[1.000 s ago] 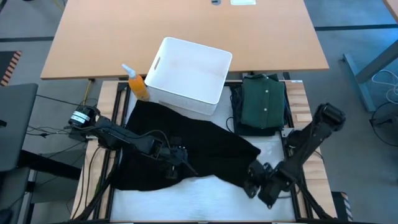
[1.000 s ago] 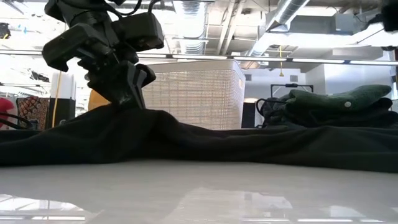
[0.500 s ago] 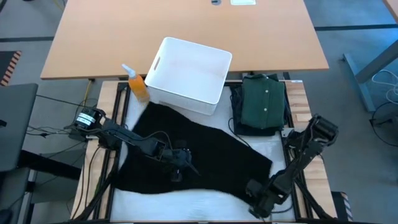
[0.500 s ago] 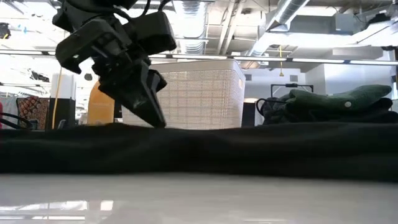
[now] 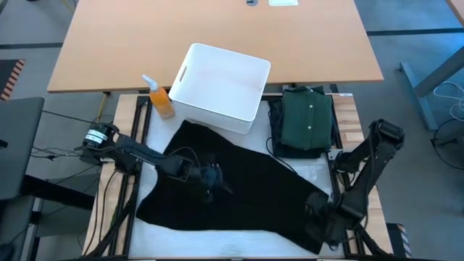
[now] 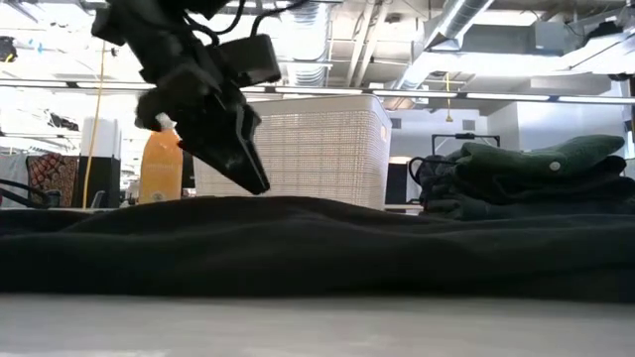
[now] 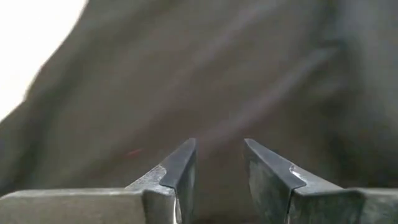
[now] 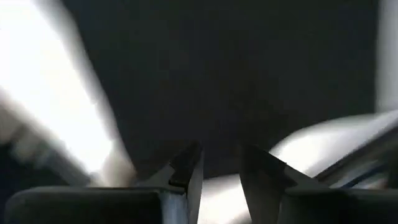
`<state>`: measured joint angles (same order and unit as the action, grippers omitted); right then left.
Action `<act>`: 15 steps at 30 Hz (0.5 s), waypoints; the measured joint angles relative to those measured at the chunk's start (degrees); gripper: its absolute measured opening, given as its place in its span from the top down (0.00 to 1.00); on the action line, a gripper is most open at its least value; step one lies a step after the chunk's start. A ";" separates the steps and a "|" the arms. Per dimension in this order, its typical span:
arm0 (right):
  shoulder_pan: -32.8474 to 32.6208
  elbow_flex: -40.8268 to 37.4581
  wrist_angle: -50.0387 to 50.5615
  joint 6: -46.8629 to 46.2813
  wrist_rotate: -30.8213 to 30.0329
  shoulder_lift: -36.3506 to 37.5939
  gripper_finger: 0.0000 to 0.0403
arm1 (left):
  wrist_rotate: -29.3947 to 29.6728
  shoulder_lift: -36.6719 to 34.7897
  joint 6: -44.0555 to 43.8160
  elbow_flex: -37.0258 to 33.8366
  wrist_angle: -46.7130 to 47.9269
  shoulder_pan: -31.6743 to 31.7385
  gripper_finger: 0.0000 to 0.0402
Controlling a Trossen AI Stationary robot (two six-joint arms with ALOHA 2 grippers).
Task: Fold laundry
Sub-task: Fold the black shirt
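Surface: white worktop [image 5: 232, 243], pale wooden desk behind.
Laundry: black soft garment [image 5: 232, 188] spread flat across the worktop.
Left pincer [image 5: 212, 177]: above the cloth, fingers parted, empty.
Right pincer [image 5: 319, 217]: at the garment's near right corner, fingers parted.

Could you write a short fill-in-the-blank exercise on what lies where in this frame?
1. The black garment lies spread on the ____ mat.
2. The folded green shirt sits to the right of the white ____.
3. The orange spray bottle stands to the ____ of that bin in the high view.
4. The left claw hovers above the ____ garment with nothing between its fingers.

Missing words: white; bin; left; black
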<state>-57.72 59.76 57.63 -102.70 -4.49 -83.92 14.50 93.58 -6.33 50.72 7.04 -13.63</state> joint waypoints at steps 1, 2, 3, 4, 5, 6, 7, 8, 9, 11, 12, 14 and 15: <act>0.42 -0.05 3.16 -1.36 -3.76 0.17 0.69 | 1.82 -0.81 -0.52 0.00 1.77 0.88 0.71; 0.97 0.02 4.96 -2.07 -6.90 0.34 0.68 | 3.61 -1.63 -1.09 0.00 3.43 1.75 0.71; 1.71 0.13 6.49 -2.10 -9.17 0.41 0.68 | 5.22 -2.46 -1.87 0.00 4.80 2.81 0.71; 2.49 0.16 7.97 -1.93 -10.38 0.29 0.67 | 6.88 -3.26 -2.83 0.00 6.10 3.98 0.71; 3.45 -0.08 9.20 -1.34 -10.74 0.21 0.67 | 8.38 -3.99 -3.81 0.00 7.66 5.21 0.71; 4.48 -0.63 9.61 -0.64 -10.74 0.22 0.66 | 9.68 -4.63 -4.29 0.00 9.61 6.59 0.71; 5.73 -1.34 9.62 0.52 -10.71 0.47 0.65 | 10.50 -5.13 -4.75 0.00 11.72 8.14 0.71; 6.86 -2.14 9.10 1.63 -10.70 0.72 0.64 | 11.15 -5.44 -5.63 0.00 14.10 9.74 0.71; 7.93 -3.11 8.70 2.85 -10.85 0.98 0.63 | 11.37 -5.55 -6.58 0.00 16.32 11.35 0.70; 9.98 -5.23 8.65 5.21 -10.89 1.19 0.60 | 11.35 -5.55 -7.73 0.00 19.80 14.76 0.70; 10.85 -6.26 8.50 6.40 -10.87 1.46 0.58 | 11.37 -5.55 -8.15 0.00 21.39 16.42 0.69; 12.26 -8.32 7.52 8.01 -10.85 2.52 0.55 | 12.64 -5.55 -9.23 0.00 23.10 19.72 0.67; 12.74 -9.28 6.85 8.39 -10.87 3.00 0.53 | 14.24 -5.55 -10.20 0.00 23.53 21.28 0.65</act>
<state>-44.98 50.48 64.48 -94.31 -15.35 -80.92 28.74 88.03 -16.53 50.72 30.57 7.66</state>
